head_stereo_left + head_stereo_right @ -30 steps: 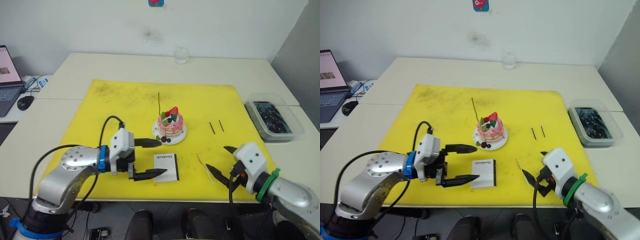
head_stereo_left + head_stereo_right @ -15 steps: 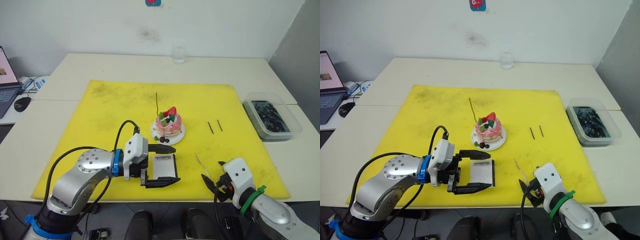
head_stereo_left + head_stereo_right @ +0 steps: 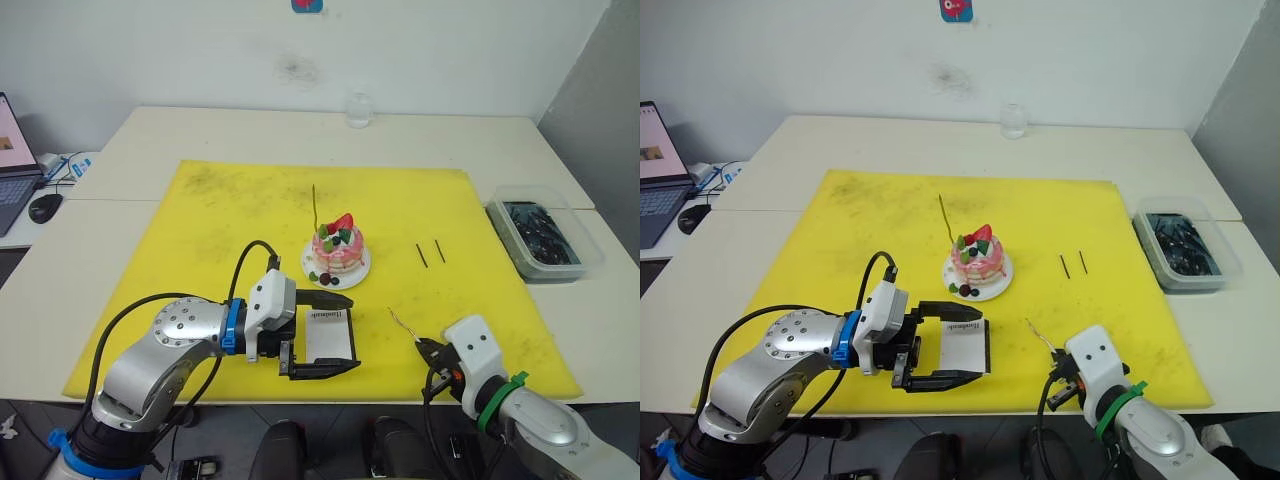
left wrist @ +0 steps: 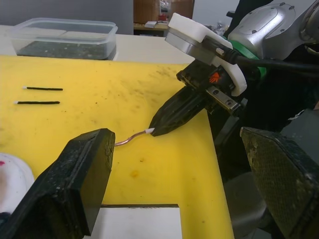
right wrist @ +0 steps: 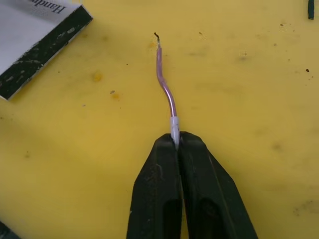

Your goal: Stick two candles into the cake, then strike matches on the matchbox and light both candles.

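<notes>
On the yellow mat (image 3: 220, 215) near its front edge, the right pincer (image 5: 175, 142) is clamped on the white base of a thin wavy candle (image 5: 164, 89), which lies low over the mat. The left pincer (image 3: 325, 332) is spread wide apart around the white matchbox (image 3: 329, 334). Just behind it sits the cake (image 3: 338, 246) with the other candle (image 3: 314, 206) upright in it. Two matches (image 3: 431, 252) lie to the cake's right.

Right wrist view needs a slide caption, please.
Right gripper pinches the second candle by its end on the yellow mat, matchbox nearby.
</notes>
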Tool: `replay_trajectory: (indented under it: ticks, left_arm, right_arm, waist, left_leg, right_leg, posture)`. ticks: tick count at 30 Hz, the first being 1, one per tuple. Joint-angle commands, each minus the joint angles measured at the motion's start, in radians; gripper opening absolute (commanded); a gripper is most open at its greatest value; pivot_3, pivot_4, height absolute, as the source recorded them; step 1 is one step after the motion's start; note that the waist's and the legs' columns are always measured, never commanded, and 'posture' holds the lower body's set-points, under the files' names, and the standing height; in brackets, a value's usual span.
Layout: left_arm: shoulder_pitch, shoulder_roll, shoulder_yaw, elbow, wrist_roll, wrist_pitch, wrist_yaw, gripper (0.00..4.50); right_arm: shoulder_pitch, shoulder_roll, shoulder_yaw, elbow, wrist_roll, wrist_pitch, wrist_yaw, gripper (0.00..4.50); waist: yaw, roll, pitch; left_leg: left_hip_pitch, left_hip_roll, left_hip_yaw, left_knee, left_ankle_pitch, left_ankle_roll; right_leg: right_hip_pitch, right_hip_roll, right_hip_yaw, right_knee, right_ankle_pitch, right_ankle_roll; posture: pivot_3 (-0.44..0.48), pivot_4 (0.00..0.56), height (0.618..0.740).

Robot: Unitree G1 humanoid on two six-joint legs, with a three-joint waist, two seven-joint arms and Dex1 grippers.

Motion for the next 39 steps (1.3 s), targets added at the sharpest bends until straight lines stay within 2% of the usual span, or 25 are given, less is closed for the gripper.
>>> replay_trajectory:
  ticks: [1, 4, 6, 8, 11, 16, 23, 24, 26, 33, 39]
  left_arm:
    - [0.009, -0.004, -0.012, -0.059, -0.010, -0.005, 0.008, 4.50]
    - [0.013, -0.006, -0.018, -0.067, -0.010, -0.004, 0.011, 4.50]
    - [0.009, -0.009, -0.026, -0.070, -0.013, -0.002, 0.010, 4.50]
    - [-0.004, -0.015, -0.037, -0.069, -0.018, 0.001, 0.004, 4.50]
    - [-0.015, -0.020, -0.054, -0.066, -0.015, -0.006, -0.009, 4.50]
    - [-0.023, -0.031, -0.073, -0.067, -0.013, -0.007, -0.006, 4.50]
    - [-0.035, -0.043, -0.089, -0.063, -0.007, -0.011, -0.004, 4.50]
    - [-0.036, -0.046, -0.092, -0.063, -0.004, -0.013, -0.004, 4.50]
    - [-0.039, -0.050, -0.096, -0.062, 0.000, -0.015, -0.003, 4.50]
    - [-0.044, -0.059, -0.105, -0.061, 0.010, -0.017, 0.005, 4.50]
    - [-0.053, -0.058, -0.116, -0.058, 0.050, -0.049, -0.002, 4.50]
  right_arm:
    - [-0.030, -0.036, -0.158, -0.072, 0.068, 0.029, 0.061, 0.05]
    - [-0.027, -0.106, -0.269, -0.054, 0.096, 0.020, 0.142, 0.05]
    - [0.020, -0.198, -0.362, 0.006, 0.078, -0.043, 0.243, 0.05]
    - [0.101, -0.281, -0.471, 0.128, 0.047, -0.166, 0.377, 0.05]
    - [0.186, -0.338, -0.557, 0.259, 0.013, -0.315, 0.501, 0.05]
    - [0.234, -0.351, -0.604, 0.373, -0.007, -0.430, 0.598, 0.05]
    - [0.196, -0.341, -0.598, 0.400, 0.033, -0.371, 0.621, 0.05]
    - [0.189, -0.342, -0.594, 0.407, 0.032, -0.363, 0.619, 0.36]
    - [0.179, -0.343, -0.589, 0.414, 0.036, -0.349, 0.620, 0.69]
    - [0.173, -0.378, -0.634, 0.378, 0.050, -0.309, 0.655, 3.14]
    - [0.157, -0.522, -0.718, 0.270, 0.102, -0.127, 0.721, 3.14]
  waist:
    - [0.000, 0.000, 0.000]
    - [0.000, 0.000, 0.000]
    - [0.001, 0.000, 0.000]
    - [0.006, 0.000, 0.000]
    - [0.010, 0.000, 0.000]
    - [0.007, 0.000, 0.000]
    - [0.006, 0.000, 0.000]
    - [0.006, 0.000, 0.000]
    - [0.007, 0.000, 0.000]
    - [0.008, 0.001, 0.000]
    - [0.008, 0.001, -0.001]
  left_leg:
    - [0.000, 0.000, 0.000, 0.000, 0.000, 0.000]
    - [0.000, 0.000, 0.000, 0.000, 0.000, 0.000]
    - [0.000, 0.000, 0.000, 0.000, 0.000, 0.000]
    - [0.000, -0.001, 0.000, 0.000, 0.000, 0.000]
    - [0.000, -0.002, 0.000, 0.000, 0.000, 0.000]
    - [0.000, -0.001, 0.000, 0.000, 0.000, 0.000]
    - [0.001, -0.001, -0.001, 0.000, 0.000, 0.000]
    - [0.001, -0.001, -0.001, 0.000, 0.000, 0.000]
    - [0.000, -0.002, 0.000, 0.000, 0.000, 0.000]
    - [0.000, -0.002, -0.001, 0.000, 0.000, 0.000]
    - [0.001, -0.002, 0.000, 0.001, 0.000, 0.000]
  right_leg:
    - [0.000, 0.000, 0.000, 0.000, 0.000, 0.000]
    - [0.000, 0.000, 0.000, 0.000, 0.001, 0.001]
    - [0.000, 0.000, 0.000, 0.000, 0.000, 0.001]
    - [0.001, 0.000, -0.001, -0.001, 0.000, 0.000]
    - [0.001, 0.001, 0.000, -0.002, 0.000, -0.001]
    - [0.001, 0.001, 0.000, -0.001, 0.000, 0.000]
    - [0.001, 0.002, 0.000, 0.000, 0.000, 0.000]
    - [0.001, 0.002, 0.000, 0.000, 0.000, 0.000]
    - [0.001, 0.002, 0.000, 0.000, 0.001, 0.001]
    - [0.001, 0.003, -0.001, 0.000, 0.002, 0.003]
    - [0.001, 0.004, 0.000, 0.000, 0.002, 0.004]
  posture:
    - [0.000, 0.150, 0.740]
    - [0.000, 0.150, 0.740]
    - [0.000, 0.150, 0.740]
    - [0.000, 0.150, 0.740]
    - [0.000, 0.150, 0.740]
    - [0.000, 0.150, 0.740]
    - [0.000, 0.150, 0.740]
    - [0.000, 0.150, 0.740]
    - [0.000, 0.150, 0.740]
    - [0.000, 0.150, 0.740]
    - [0.000, 0.150, 0.740]
